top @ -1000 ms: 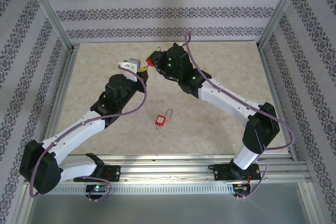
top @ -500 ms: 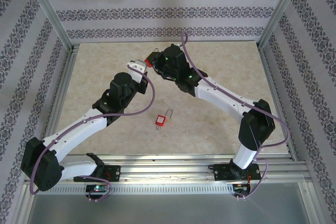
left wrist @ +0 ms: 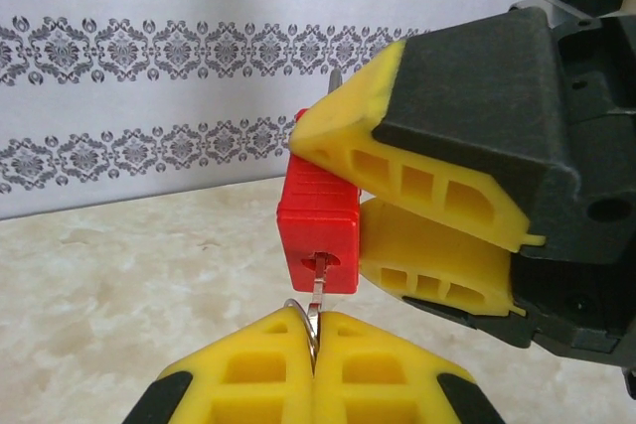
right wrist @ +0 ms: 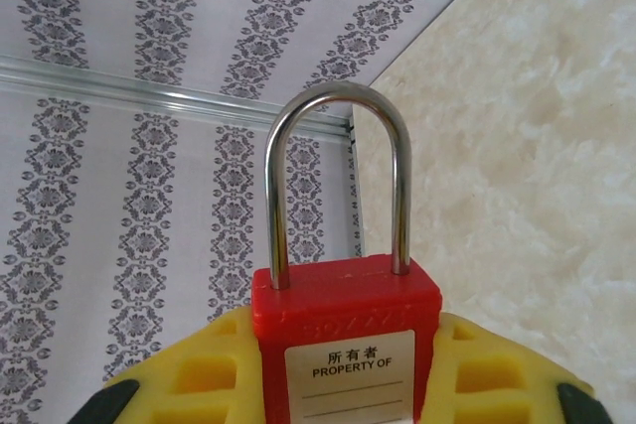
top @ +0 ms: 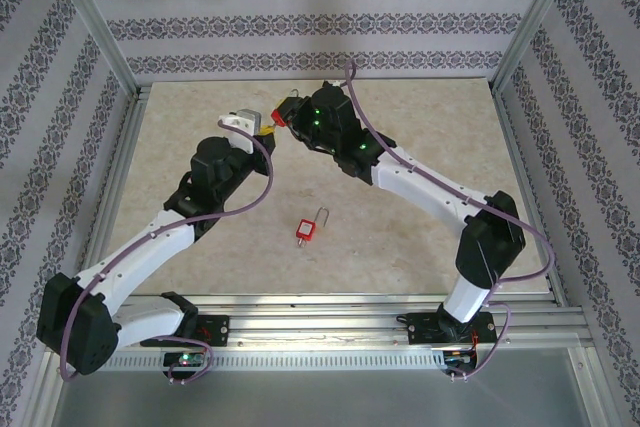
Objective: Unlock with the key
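Note:
My right gripper (right wrist: 343, 350) is shut on a red padlock (right wrist: 343, 335) and holds it up above the back of the table. Its steel shackle (right wrist: 338, 106) sits with both legs in the body. In the left wrist view the padlock (left wrist: 320, 235) shows its underside, and a silver key (left wrist: 318, 293) sticks into the keyhole. My left gripper (left wrist: 316, 330) is shut on the key's head, with the key ring (left wrist: 295, 307) poking out beside it. From above, the left gripper (top: 266, 128) meets the right gripper (top: 284, 115) at the padlock (top: 282, 117).
A second red padlock (top: 308, 228) lies flat on the beige table (top: 420, 137) near the middle, well in front of both grippers. Patterned walls and aluminium frame rails (top: 100, 37) enclose the table on three sides.
The left wrist swung toward the padlock, then eased back slightly left. The right gripper with the padlock edged a little left. Both stay shut.

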Robot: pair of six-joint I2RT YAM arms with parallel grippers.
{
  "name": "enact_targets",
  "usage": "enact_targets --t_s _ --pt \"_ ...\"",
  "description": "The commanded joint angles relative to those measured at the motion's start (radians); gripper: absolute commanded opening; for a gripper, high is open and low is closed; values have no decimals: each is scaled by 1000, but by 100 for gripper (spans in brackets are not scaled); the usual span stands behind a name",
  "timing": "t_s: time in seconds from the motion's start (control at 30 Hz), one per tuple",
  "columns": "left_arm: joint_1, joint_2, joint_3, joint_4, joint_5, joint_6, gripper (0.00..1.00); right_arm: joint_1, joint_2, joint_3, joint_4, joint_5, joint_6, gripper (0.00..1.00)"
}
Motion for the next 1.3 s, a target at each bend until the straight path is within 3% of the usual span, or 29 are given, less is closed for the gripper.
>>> enact_targets --t_s 0.0,0.27,0.4,0.5,0.7,0.97,1.0,1.03,1.1,1.27 --pt "-1 -15 8 213 161 -86 0 125 -27 -8 -4 -268 -11 0" --pt "19 -1 58 233 234 -134 0 151 -29 -19 -1 -267 -17 0" --pt "-70 41 112 190 157 -34 0 153 -19 -21 22 -275 7 0" --pt "-74 64 101 243 102 -43 0 158 -16 -10 6 -272 6 0" --pt "-74 123 167 263 133 -60 0 168 -7 -17 7 -269 14 0" --pt "-57 90 102 318 144 -124 0 159 -31 -48 7 -252 6 0" --pt "-49 79 84 323 154 -148 4 157 -35 -51 5 -249 3 0" --pt "-44 68 66 328 161 -162 16 155 -38 -52 0 -247 -2 0" --pt "-34 43 38 309 163 -180 24 149 -43 -55 -7 -241 -8 0" --pt "2 -23 -23 279 156 -210 28 141 -55 -71 -10 -237 -10 0"
